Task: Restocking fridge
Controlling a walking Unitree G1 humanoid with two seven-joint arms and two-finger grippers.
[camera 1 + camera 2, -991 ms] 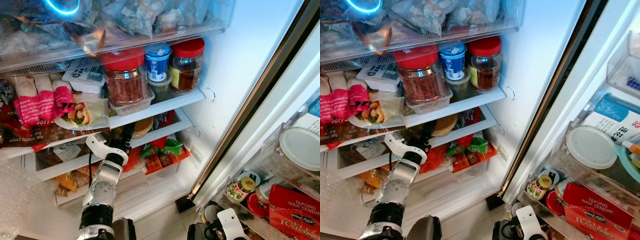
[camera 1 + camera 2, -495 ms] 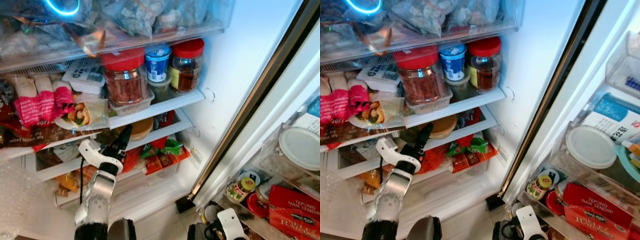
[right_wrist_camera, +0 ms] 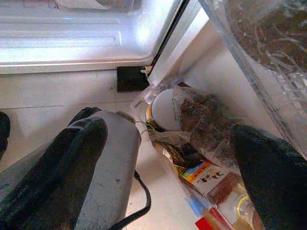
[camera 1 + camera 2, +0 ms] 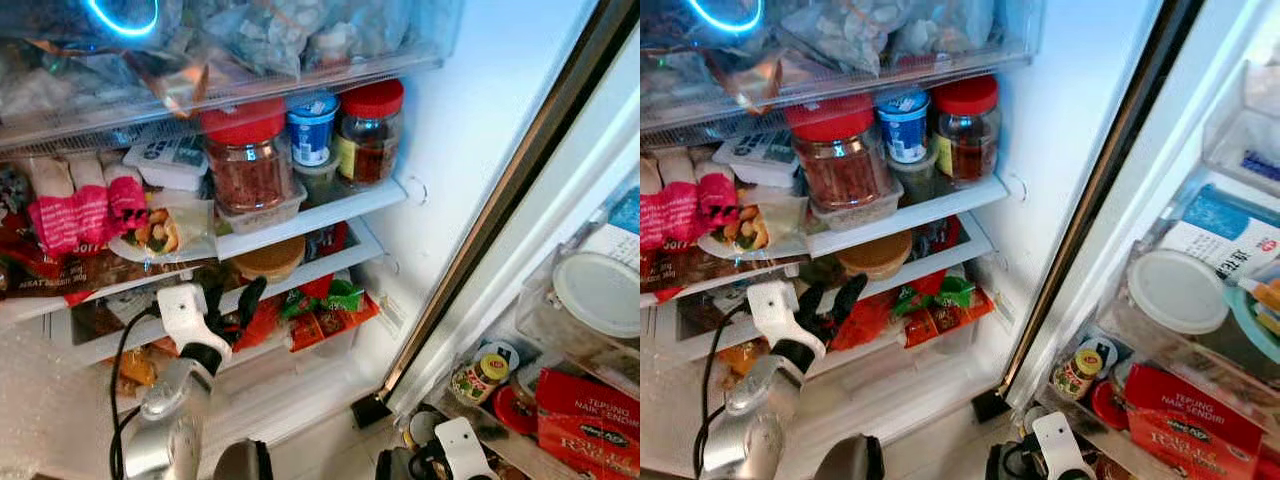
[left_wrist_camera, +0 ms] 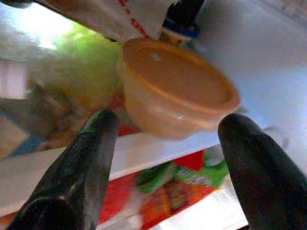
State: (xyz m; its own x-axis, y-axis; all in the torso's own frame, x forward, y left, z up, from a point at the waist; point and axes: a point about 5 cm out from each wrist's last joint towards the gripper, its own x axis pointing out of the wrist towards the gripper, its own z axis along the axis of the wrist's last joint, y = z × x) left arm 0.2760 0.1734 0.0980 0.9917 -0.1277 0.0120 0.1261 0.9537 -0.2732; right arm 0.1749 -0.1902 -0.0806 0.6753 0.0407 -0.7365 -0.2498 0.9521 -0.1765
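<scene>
A round orange tub point(image 4: 268, 260) with an orange lid sits on the second glass shelf point(image 4: 330, 257) of the open fridge, in front of dark jars. My left gripper point(image 4: 232, 298) hovers just in front of and below that shelf edge, open, with nothing between its fingers. Seen from the left wrist, the tub point(image 5: 177, 91) lies beyond the two black fingers point(image 5: 91, 158), not touched. My right gripper point(image 3: 170, 132) hangs open low by the fridge door's bottom corner, holding nothing.
Two red-lidded jars point(image 4: 248, 160) and a blue tub point(image 4: 312, 125) crowd the shelf above. Red and green snack packets point(image 4: 325, 305) lie below. Door bins on the right hold a white-lidded container point(image 4: 600, 295), a small jar point(image 4: 480, 375) and a red packet point(image 4: 590, 415).
My left gripper has drawn back out of the second shelf, to the left, and its fingers have spread open. The orange tub stays on the shelf.
</scene>
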